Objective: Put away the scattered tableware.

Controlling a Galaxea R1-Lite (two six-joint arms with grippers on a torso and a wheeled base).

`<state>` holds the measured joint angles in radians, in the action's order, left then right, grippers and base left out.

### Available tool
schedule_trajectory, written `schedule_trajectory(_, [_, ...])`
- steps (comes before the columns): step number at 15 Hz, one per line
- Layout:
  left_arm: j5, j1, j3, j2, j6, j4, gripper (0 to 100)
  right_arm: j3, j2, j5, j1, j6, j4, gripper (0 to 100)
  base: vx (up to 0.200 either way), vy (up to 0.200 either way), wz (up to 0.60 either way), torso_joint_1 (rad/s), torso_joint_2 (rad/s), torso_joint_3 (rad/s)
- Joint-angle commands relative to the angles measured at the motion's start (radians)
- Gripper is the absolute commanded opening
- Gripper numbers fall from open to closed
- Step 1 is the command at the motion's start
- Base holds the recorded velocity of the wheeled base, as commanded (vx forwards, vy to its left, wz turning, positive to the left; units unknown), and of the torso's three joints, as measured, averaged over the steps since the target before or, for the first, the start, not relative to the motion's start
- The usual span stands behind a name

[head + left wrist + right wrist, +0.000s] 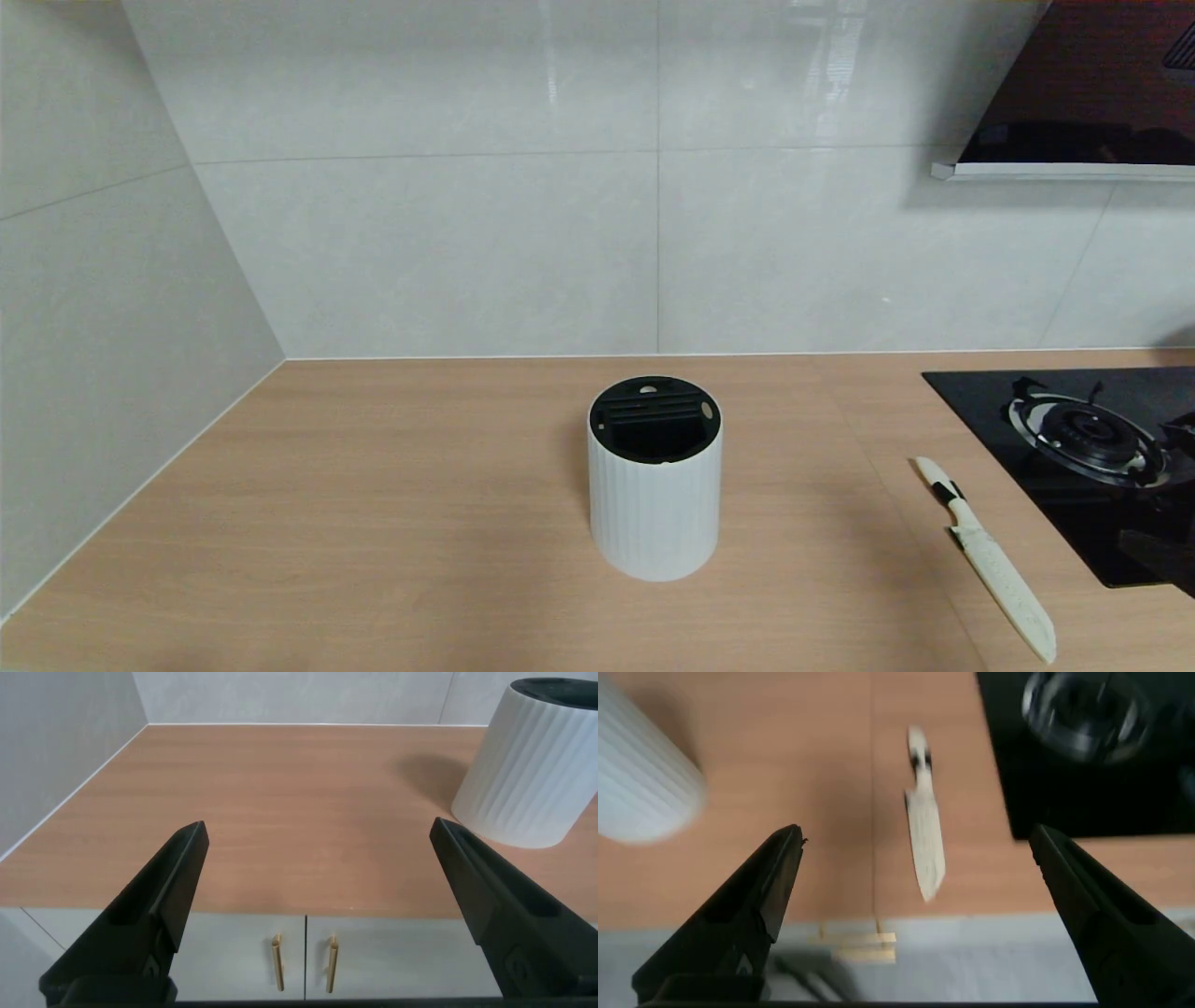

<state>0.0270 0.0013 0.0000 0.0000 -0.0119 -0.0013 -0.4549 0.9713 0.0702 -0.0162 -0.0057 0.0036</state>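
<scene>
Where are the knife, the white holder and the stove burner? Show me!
knife (980, 555): head view, on the blade near the handle.
holder (655, 509): head view, on its ribbed white side.
burner (1088, 436): head view, on its middle ring.

Hob (990, 401) and hood (1083, 84) cut off at right — holder (528, 765) cropped too.

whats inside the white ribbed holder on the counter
The white holder has a black insert at its top with narrow slots and one larger opening. No utensil sticks out. Below the insert it is dark, so the bottom cannot be seen.
</scene>
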Motion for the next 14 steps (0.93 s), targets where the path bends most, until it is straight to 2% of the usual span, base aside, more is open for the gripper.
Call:
schedule_trajectory(1, [0.001, 0.0, 0.0, 0.0, 0.0, 0.0, 100, 0.019, 0.19, -0.024, -0.007, -0.002, -0.001, 100, 0.0, 0.0, 0.0, 0.0, 0.0, 0.0])
schedule_trajectory(3, [0.001, 0.0, 0.0, 0.0, 0.0, 0.0, 100, 0.021, 0.29, -0.086, -0.007, -0.011, -0.008, 100, 0.0, 0.0, 0.0, 0.0, 0.0, 0.0])
schedule_trajectory(7, [0.001, 0.0, 0.0, 0.0, 0.0, 0.0, 100, 0.019, 0.492, -0.087, -0.011, -0.008, -0.113, 100, 0.0, 0.0, 0.0, 0.0, 0.0, 0.0])
schedule_trajectory(12, [0.001, 0.0, 0.0, 0.0, 0.0, 0.0, 100, 0.019, 0.816, -0.086, -0.07, -0.022, -0.399, 100, 0.0, 0.0, 0.0, 0.0, 0.0, 0.0])
schedule_trajectory(14, [0.001, 0.0, 0.0, 0.0, 0.0, 0.0, 100, 0.015, 0.919, -0.086, -0.073, -0.023, -0.475, 100, 0.0, 0.0, 0.0, 0.0, 0.0, 0.0])
